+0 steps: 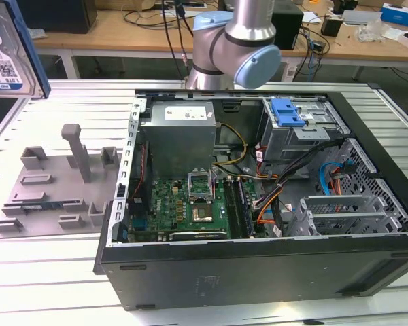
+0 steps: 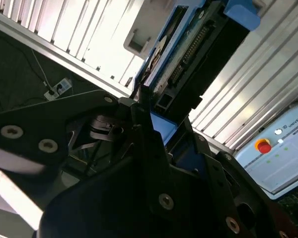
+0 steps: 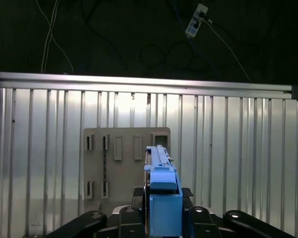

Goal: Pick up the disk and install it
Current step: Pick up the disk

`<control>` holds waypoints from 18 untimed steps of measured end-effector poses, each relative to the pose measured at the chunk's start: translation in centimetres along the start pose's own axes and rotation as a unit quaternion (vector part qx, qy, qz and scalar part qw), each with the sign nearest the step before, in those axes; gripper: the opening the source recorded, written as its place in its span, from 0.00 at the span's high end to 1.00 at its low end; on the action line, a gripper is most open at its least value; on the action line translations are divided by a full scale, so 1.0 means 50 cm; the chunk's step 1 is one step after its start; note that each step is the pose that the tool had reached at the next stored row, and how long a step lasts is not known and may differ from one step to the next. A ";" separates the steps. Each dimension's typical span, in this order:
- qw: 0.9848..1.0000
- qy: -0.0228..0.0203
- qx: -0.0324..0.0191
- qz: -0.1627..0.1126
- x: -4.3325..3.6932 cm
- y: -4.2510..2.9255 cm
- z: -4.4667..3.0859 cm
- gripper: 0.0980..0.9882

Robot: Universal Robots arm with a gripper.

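While gripper (image 3: 162,217) clamps disk (image 3: 159,159), blue-and-white label (image 1: 1,68) showing

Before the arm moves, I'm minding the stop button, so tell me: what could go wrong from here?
1. The gripper seems to clamp the disk only at one end of its blue carrier. Most of the disk sticks out beyond the fingers, so it might tilt or slip.
2. Loose cables lie beside the drive cage in the open case. The disk could snag on them on its way in.
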State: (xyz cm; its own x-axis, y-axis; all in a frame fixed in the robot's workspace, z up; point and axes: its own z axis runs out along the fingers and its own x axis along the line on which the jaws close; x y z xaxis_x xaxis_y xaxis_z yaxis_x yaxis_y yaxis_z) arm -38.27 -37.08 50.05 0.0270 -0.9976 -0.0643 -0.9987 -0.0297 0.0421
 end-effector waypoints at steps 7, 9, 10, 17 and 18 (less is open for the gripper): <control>1.000 0.005 -0.003 0.000 0.030 -0.054 -0.004 0.70; 1.000 0.005 -0.003 0.000 0.033 -0.067 -0.005 0.70; 1.000 0.006 -0.003 -0.001 0.036 -0.076 -0.006 0.70; 1.000 0.010 -0.003 -0.001 0.058 -0.148 -0.010 0.70; 1.000 0.010 -0.003 -0.001 0.062 -0.160 -0.010 0.70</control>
State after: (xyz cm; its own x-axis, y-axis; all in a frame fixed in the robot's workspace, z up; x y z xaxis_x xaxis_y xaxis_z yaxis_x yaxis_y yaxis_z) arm -30.18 -39.96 50.03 0.0290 -0.9986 -0.0440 -0.9984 -0.0311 0.0479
